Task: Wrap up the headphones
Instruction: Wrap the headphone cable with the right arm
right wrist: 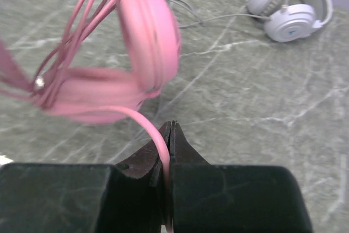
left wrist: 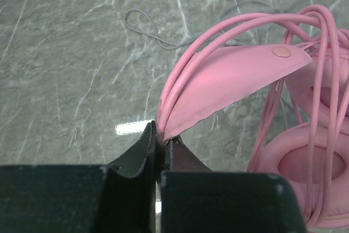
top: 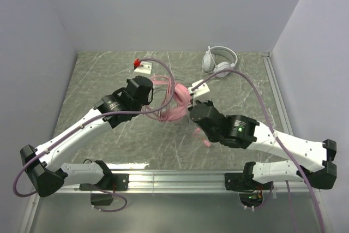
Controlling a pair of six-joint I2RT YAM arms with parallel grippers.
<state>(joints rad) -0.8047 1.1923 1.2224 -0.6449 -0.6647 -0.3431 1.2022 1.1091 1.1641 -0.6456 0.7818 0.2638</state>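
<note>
The pink headphones (top: pixel 175 101) are held up over the middle of the table between both arms. My left gripper (top: pixel 154 97) (left wrist: pixel 162 135) is shut on the edge of the pink headband (left wrist: pixel 234 80), with several loops of pink cable (left wrist: pixel 188 61) running into the pinch. An ear cup (left wrist: pixel 311 167) hangs to the right of it. My right gripper (top: pixel 192 107) (right wrist: pixel 170 126) is shut on the pink cable (right wrist: pixel 156 137), just below the other ear cup (right wrist: pixel 150 36). The white headphones (top: pixel 220 61) (right wrist: pixel 292 9) lie at the back right, and their thin dark cable (right wrist: pixel 218 19) (left wrist: pixel 147 31) trails over the table.
Grey walls close in the marble table (top: pixel 98 80) on three sides. An aluminium rail (top: pixel 272 88) runs along the right edge and another along the front (top: pixel 174 177). A loose end of pink cable (top: pixel 206 141) hangs below the right wrist. Purple arm cables (top: pixel 262 102) arc overhead.
</note>
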